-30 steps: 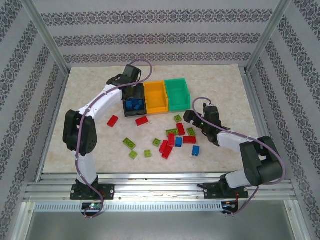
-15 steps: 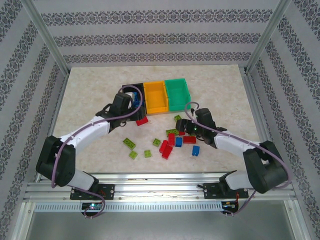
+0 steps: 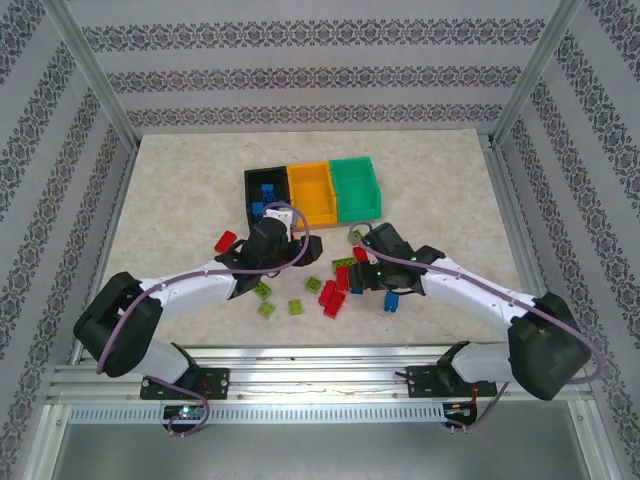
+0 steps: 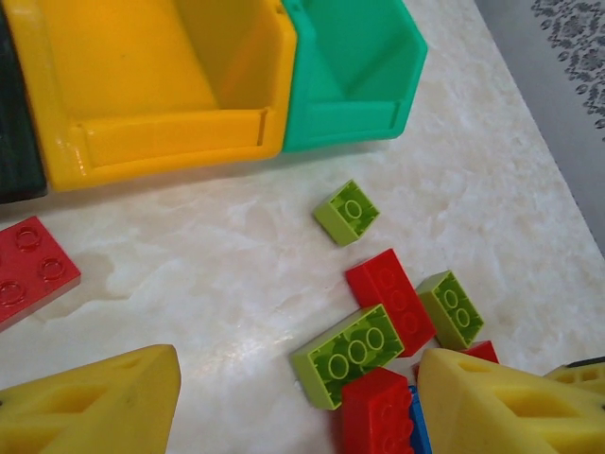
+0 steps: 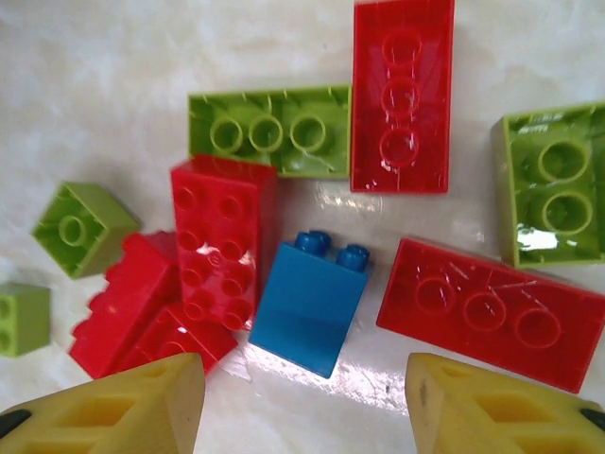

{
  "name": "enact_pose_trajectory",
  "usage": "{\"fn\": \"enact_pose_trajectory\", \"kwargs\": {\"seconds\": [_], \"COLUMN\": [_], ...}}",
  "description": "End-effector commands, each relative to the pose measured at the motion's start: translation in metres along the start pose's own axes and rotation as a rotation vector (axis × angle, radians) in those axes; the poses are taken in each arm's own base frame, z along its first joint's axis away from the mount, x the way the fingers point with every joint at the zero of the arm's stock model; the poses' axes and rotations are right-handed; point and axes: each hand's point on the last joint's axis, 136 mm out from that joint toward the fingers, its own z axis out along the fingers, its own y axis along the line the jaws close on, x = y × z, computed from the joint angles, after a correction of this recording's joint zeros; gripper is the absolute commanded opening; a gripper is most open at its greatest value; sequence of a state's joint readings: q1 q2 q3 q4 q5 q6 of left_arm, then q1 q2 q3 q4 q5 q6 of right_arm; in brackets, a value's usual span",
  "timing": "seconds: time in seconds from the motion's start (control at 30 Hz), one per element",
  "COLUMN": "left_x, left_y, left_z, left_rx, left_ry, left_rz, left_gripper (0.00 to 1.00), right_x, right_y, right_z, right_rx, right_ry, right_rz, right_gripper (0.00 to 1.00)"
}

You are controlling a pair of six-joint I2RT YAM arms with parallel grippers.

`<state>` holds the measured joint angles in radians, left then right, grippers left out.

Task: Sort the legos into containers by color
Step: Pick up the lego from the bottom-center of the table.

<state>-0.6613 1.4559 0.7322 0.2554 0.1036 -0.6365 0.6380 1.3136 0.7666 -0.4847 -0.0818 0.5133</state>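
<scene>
the left hand (image 3: 284,220) hangs just off the near end of the black bin (image 3: 262,185), which holds several blue bricks (image 3: 262,207). its yellow fingers (image 4: 95,407) are spread wide and grip nothing. ahead of this hand and to its left stands the orange-yellow bin (image 4: 142,85), with the green bin (image 4: 350,76) touching that bin's right side. a flat red brick (image 4: 28,270) lies on the worktop (image 4: 217,246) ahead of the left finger. a small lime brick (image 4: 347,211) sits alone farther ahead, toward the green bin. near the right finger a lime three-stud brick (image 4: 348,355) touches a longer red brick (image 4: 389,301), and a second lime brick (image 4: 451,307) lies just beside that one.

the right hand (image 5: 302,378) is low over a cluster of loose legos, its fingers also wide apart and empty. a blue brick (image 5: 307,307) lies on its side just ahead of the gap between them, studs pointing away from the hand. a red eight-stud brick (image 5: 222,251) is just beside the blue brick's left edge. a red three-stud brick (image 5: 492,312) lies ahead of the right finger. farther ahead, a lime three-stud plate (image 5: 269,130) sits beside another red three-stud piece (image 5: 402,95). a lime two-stud brick (image 5: 553,184) is at the far right. a lime single-stud brick (image 5: 76,227) is off to the left.
</scene>
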Motion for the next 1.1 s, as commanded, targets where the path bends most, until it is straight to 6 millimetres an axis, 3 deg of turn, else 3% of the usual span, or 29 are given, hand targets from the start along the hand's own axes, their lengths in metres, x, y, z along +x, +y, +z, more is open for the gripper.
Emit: {"fn": "enact_pose_trajectory", "kwargs": {"seconds": [0.0, 0.1, 0.43, 0.67, 0.93, 1.07], "left_x": [-0.020, -0.025, -0.032, -0.032, -0.032, -0.032], "left_y": [-0.017, -0.018, -0.003, -0.002, -0.001, 0.005], "left_z": [-0.016, -0.033, -0.074, -0.080, -0.080, -0.082], "left_rx": [0.052, 0.054, -0.003, -0.014, -0.008, -0.043], "left_ry": [-0.087, -0.125, -0.205, -0.207, -0.213, -0.202], "left_rz": [0.023, 0.036, 0.052, 0.059, 0.055, 0.056], "left_gripper": [0.67, 0.68, 0.70, 0.71, 0.71, 0.71], "right_x": [0.006, 0.004, 0.013, 0.010, 0.004, -0.002], "right_y": [-0.003, 0.001, -0.012, -0.007, -0.004, 0.000], "right_z": [0.004, 0.012, 0.046, 0.049, 0.040, 0.033], "right_rx": [0.074, 0.103, 0.192, 0.184, 0.181, 0.164], "right_ry": [0.059, 0.067, 0.144, 0.158, 0.132, 0.101], "right_rz": [-0.014, -0.027, -0.017, -0.052, -0.057, -0.062], "right_gripper": [0.59, 0.59, 0.51, 0.43, 0.41, 0.30]}}
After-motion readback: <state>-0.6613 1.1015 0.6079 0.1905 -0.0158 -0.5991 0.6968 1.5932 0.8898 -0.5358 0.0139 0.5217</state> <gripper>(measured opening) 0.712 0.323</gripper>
